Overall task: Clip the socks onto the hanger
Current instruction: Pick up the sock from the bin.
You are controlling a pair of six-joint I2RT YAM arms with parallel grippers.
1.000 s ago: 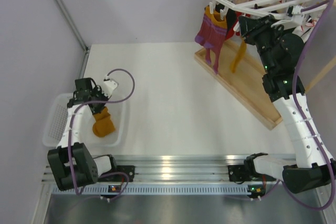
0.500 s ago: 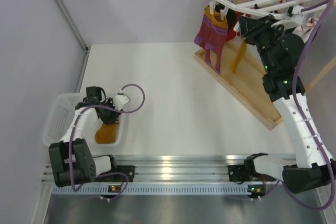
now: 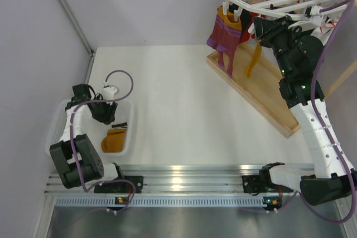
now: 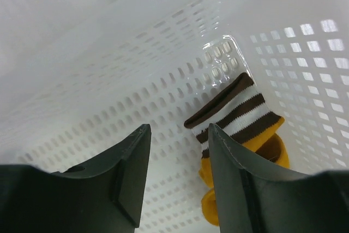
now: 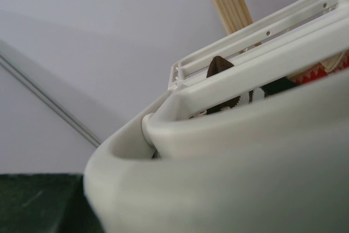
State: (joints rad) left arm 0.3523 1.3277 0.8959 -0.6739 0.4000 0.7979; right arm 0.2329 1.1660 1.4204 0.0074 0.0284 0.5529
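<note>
Though the wrist and top views show the sock [image 4: 235, 117] striped, left fingers [image 4: 128, 178] stand open, right fingers [image 3: 260, 27] unclear.

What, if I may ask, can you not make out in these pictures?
1. Right gripper: open or shut is unclear; the blurred hanger fills the right wrist view, and from above it is small and dark.
2. Mustard sock in the basket: its lower part is hidden behind the left gripper and cut by the bottom edge, left wrist view.
3. Hanger clips: too small in the top view to tell which holds the hanging sock.
</note>
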